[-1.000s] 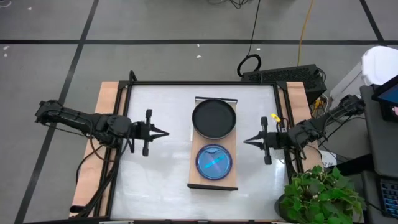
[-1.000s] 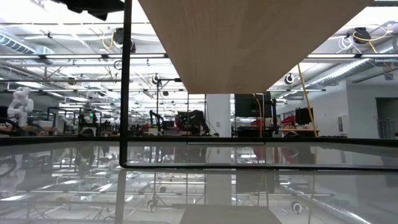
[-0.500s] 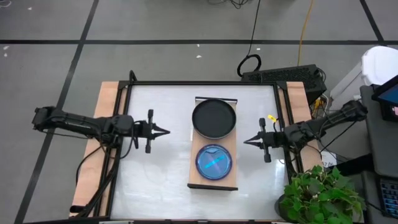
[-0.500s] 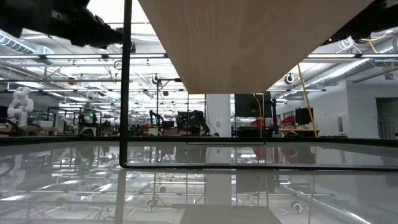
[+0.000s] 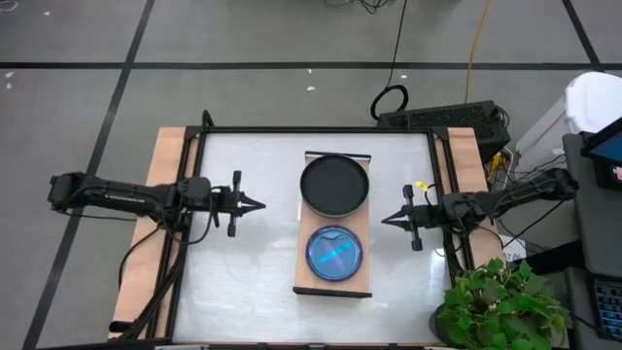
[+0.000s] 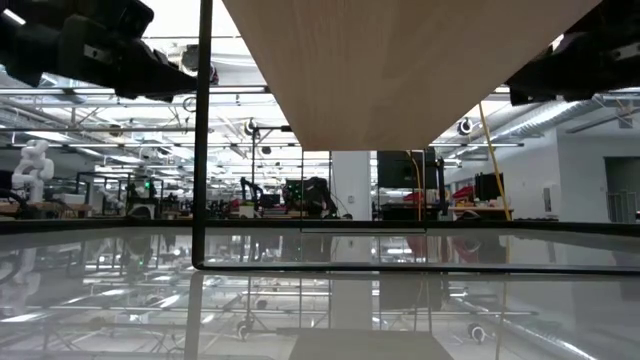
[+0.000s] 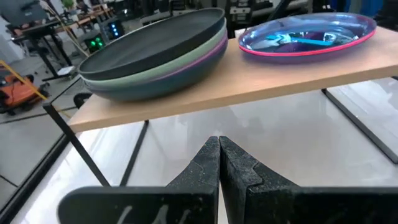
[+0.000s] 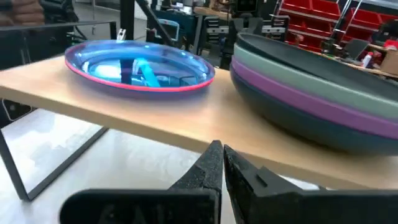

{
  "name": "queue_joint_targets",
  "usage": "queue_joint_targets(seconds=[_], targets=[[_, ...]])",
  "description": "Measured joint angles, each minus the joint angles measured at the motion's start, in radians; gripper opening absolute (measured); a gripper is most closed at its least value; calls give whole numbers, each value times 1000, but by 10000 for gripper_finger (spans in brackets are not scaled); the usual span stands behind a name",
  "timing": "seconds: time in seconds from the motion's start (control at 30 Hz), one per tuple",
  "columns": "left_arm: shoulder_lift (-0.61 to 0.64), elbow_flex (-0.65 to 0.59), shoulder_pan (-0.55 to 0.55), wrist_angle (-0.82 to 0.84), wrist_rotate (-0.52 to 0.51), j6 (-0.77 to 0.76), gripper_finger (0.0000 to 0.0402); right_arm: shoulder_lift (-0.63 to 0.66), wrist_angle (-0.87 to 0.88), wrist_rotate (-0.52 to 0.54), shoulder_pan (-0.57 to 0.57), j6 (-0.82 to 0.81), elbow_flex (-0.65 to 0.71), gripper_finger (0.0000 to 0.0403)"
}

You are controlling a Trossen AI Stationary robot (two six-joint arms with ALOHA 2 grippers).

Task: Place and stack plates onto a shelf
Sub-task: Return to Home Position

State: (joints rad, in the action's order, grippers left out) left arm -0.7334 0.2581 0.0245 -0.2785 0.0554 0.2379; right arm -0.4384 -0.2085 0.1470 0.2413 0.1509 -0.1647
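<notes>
A light-wood shelf (image 5: 333, 284) on a thin dark frame stands at the table's middle. On its far half rests a stack of large plates (image 5: 334, 184), black on top, with sage-green and purple rims below (image 7: 155, 59) (image 8: 311, 93). On its near half lies a cyan-blue plate (image 5: 334, 252) over a pink one, whose rim shows (image 8: 140, 86). My left gripper (image 5: 260, 205) hangs shut left of the shelf, pointing at it. My right gripper (image 5: 383, 221) hangs shut right of the shelf, pointing at it. Both hold nothing.
White tabletop (image 5: 243, 272) with a dark frame and wooden side boards (image 5: 160, 175). A potted plant (image 5: 501, 306) stands off the near right corner. The shelf's dark leg (image 6: 203, 140) and underside (image 6: 400, 70) fill the low view.
Both arms have sunk lower. Their fingers stay shut. The plates and the shelf have not moved.
</notes>
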Motion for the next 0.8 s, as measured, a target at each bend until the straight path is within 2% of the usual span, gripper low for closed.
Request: queue_joint_targets(seconds=[0.3, 0.5, 0.8], targets=[[3, -71, 46, -33, 35, -16, 3, 2, -12, -65, -75, -11, 51, 0], [3, -76, 60, -33, 95, -31, 3, 2, -33, -98, -115, -18, 75, 0], [3, -76, 60, 13, 101, -60, 3, 4, -79, -126, -173, -34, 114, 0]])
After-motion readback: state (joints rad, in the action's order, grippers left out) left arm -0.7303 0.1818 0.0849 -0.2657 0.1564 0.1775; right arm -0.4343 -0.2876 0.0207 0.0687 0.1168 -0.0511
